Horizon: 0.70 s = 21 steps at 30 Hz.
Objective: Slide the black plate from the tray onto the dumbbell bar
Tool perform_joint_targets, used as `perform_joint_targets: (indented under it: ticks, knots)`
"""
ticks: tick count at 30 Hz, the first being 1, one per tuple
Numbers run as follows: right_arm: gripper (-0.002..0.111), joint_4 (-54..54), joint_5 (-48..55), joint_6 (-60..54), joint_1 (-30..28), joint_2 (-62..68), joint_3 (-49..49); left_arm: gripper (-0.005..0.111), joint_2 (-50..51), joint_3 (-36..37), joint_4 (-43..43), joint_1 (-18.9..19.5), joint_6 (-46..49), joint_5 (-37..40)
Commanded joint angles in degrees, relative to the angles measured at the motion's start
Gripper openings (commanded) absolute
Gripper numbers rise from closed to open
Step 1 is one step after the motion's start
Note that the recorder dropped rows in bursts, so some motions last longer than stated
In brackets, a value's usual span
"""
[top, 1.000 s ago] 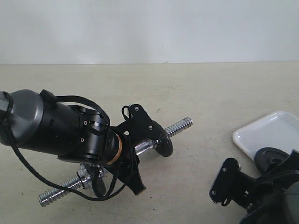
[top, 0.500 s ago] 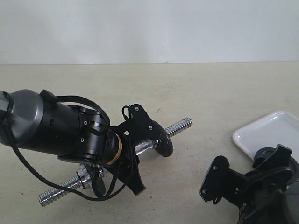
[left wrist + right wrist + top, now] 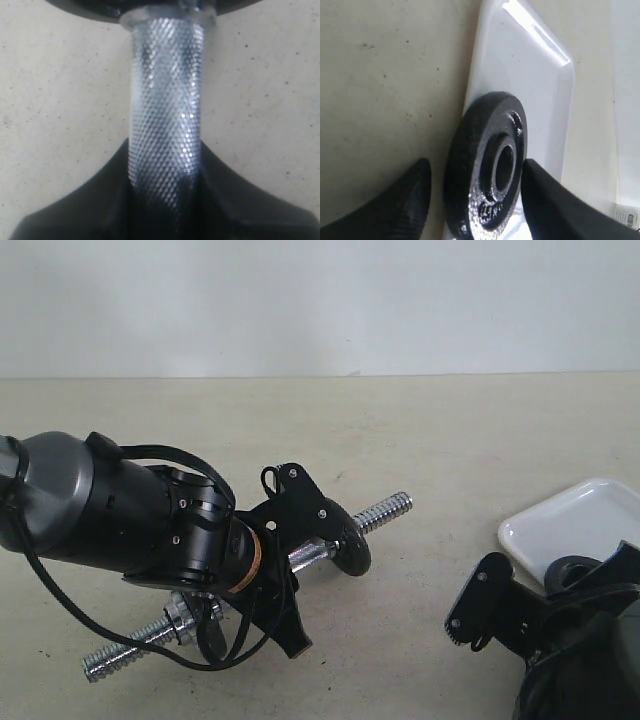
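One change: right hand (image 3: 475, 170) is open around tilted black plate (image 3: 470, 145); left hand (image 3: 298, 562) clamps dumbbell bar (image 3: 386, 508).

Tabletop (image 3: 480, 440): beige, matt, finely speckled with dark flecks, filling the lower two thirds of the exterior view. Wall (image 3: 320, 300): plain white, across the upper third, meeting the tabletop in a straight horizontal line. Second weight disc (image 3: 355, 550): black, round, standing on edge just below frame centre. Small white item (image 3: 626, 215): lower right corner of the right wrist view, too small to identify.
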Motion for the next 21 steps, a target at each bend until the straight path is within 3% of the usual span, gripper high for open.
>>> perform_joint_targets:
  ticks: [1,7,11,21]
  knots:
    - [0.051,-0.6,-3.2,0.4,-0.5,0.6,0.2,0.004,-1.2,-0.5,0.8,-0.3,-0.4,0.1]
    - [0.050,-1.2,-2.9,0.7,-0.5,0.6,0.2,0.004,-1.2,-0.5,0.8,-0.3,-0.4,0.1]
    - [0.038,-2.0,-2.9,0.8,-0.5,0.6,0.2,0.004,-1.2,-0.5,0.8,-0.3,-0.4,0.1]
    - [0.038,-2.7,-3.1,1.4,-0.5,0.6,0.2,0.004,-1.2,-0.5,0.8,-0.3,-0.4,0.1]
